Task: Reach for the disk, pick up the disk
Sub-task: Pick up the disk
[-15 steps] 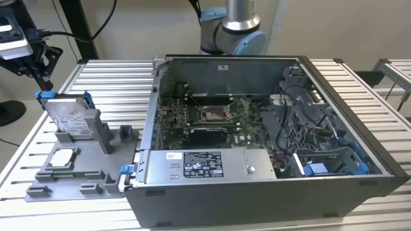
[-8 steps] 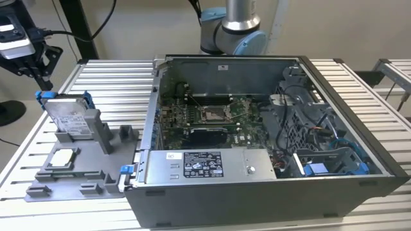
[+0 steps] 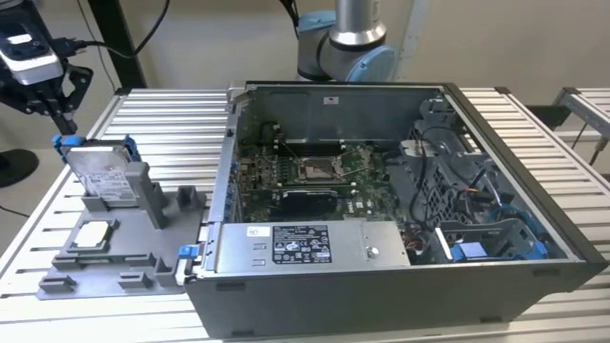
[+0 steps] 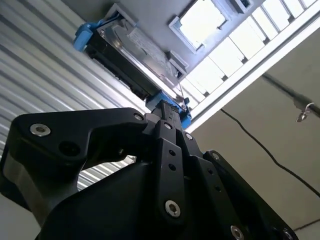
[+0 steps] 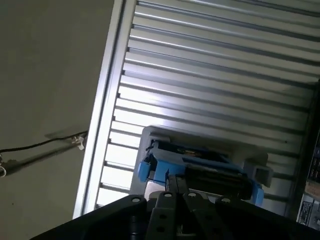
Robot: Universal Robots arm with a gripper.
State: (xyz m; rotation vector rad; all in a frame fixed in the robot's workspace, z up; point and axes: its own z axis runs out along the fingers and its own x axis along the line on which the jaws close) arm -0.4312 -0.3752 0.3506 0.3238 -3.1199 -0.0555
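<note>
The disk [image 3: 100, 171] is a silver-grey drive with a white label and blue rails. It stands tilted in a grey holder [image 3: 105, 257] at the exterior view's left. My gripper [image 3: 65, 127] hangs right above the disk's upper blue corner, its black fingers pressed together and pointing down. I cannot tell whether the tips touch the blue rail. The second wrist view has the gripper [image 4: 168, 107] tip at the blue end of the disk [image 4: 132, 47]. In the first wrist view the disk [image 5: 210, 172] lies just past the gripper [image 5: 175, 187].
An open computer case [image 3: 381, 286] with its board exposed stands to the exterior view's right of the holder. A small square silver chip [image 3: 93, 234] lies in the holder's lower tray. The slatted metal table [image 3: 171, 121] carries everything. The arm's base [image 3: 343, 43] rises behind the case.
</note>
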